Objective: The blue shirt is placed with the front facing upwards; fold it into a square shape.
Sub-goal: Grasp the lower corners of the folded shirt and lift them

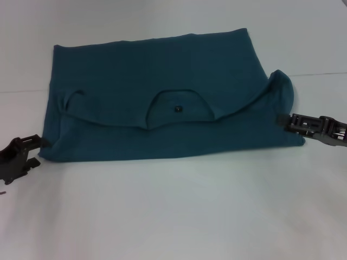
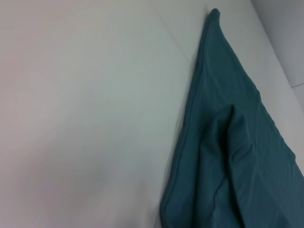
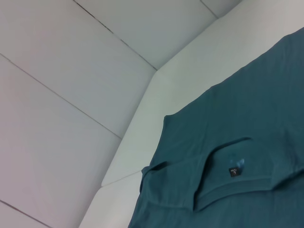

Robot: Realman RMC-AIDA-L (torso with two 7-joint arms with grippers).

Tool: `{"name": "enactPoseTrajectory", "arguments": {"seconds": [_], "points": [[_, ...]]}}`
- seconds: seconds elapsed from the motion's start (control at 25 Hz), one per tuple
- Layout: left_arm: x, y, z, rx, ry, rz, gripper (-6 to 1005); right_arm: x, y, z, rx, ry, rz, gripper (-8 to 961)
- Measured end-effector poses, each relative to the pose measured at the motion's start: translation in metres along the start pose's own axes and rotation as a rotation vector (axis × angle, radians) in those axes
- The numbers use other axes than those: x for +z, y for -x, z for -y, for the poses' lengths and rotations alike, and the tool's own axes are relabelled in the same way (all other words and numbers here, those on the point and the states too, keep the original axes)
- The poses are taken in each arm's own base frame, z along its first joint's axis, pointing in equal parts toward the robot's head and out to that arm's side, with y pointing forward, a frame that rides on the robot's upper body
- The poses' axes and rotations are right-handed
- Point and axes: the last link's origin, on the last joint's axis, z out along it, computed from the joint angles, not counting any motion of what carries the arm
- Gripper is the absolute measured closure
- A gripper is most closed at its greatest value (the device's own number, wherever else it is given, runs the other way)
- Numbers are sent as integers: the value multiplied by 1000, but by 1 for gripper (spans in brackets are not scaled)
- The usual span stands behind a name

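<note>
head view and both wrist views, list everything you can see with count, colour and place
blue shirt: one, dark teal-blue, lying partly folded across the middle of the table, plain side showing, right end resting on the table.
collar: one, same teal-blue, round, near the middle of the shirt's folded edge.
label: one, small and dark, inside the collar.
table: one, white, under the shirt.
wall panels: white with thin seams, behind the table in the right wrist view.
left claw: one, black, at the shirt's near left corner.
right claw: one, black, above the shirt's right end.
</note>
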Motion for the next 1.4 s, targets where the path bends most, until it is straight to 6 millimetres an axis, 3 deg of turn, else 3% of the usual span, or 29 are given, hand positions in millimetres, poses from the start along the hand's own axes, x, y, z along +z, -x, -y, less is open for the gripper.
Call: {"name": "enactPoseTrajectory", "arguments": {"seconds": [1.4], "points": [[24,-3,-16,79,-52,17,468,-6,-1,6,23,-15,22,309]]}}
